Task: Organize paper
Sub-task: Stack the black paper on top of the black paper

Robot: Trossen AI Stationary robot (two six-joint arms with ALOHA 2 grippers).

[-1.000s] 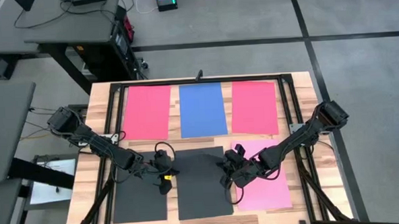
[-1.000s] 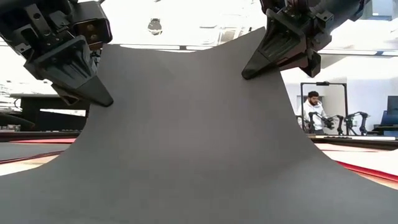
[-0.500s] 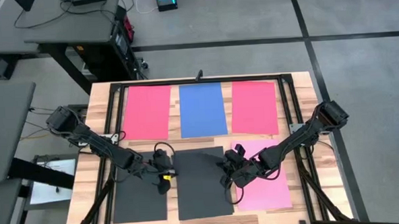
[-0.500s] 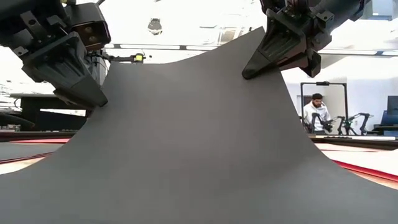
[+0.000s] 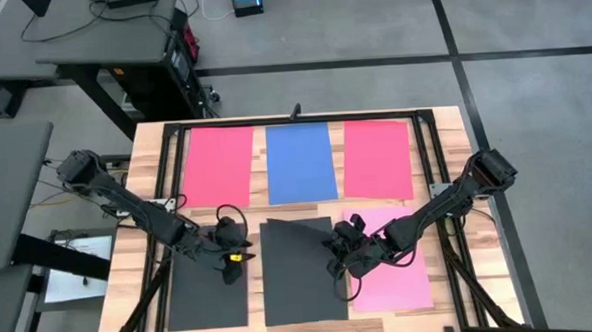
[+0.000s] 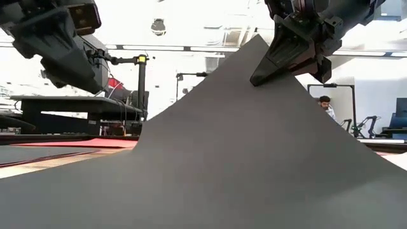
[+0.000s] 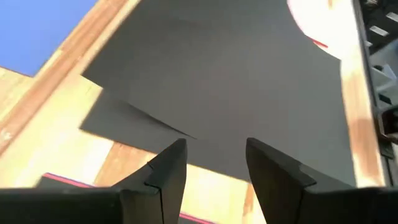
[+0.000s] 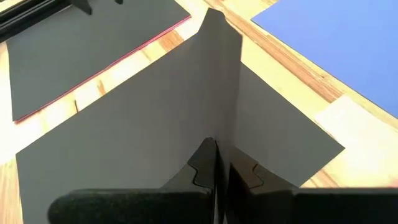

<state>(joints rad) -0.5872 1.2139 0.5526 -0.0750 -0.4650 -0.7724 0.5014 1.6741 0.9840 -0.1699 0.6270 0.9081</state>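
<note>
From above, the dark grey sheet (image 5: 303, 271) is lying at the table's (image 5: 447, 129) near middle, and my right gripper (image 5: 338, 246) is lifting one far corner. My left gripper (image 5: 231, 271) is hanging beside it, over another dark sheet (image 5: 208, 300).

From the table level, the sheet is rising like a tent to my right fingers (image 6: 280, 60).

My left fingers (image 7: 169, 171) are standing spread, holding nothing.

My right fingers (image 8: 204, 163) are pinching the raised corner.

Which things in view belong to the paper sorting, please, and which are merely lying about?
Job: black sheet pinched by right gripper; left gripper open; red, blue, pink sheets.
Lying about: side table, person.
</note>
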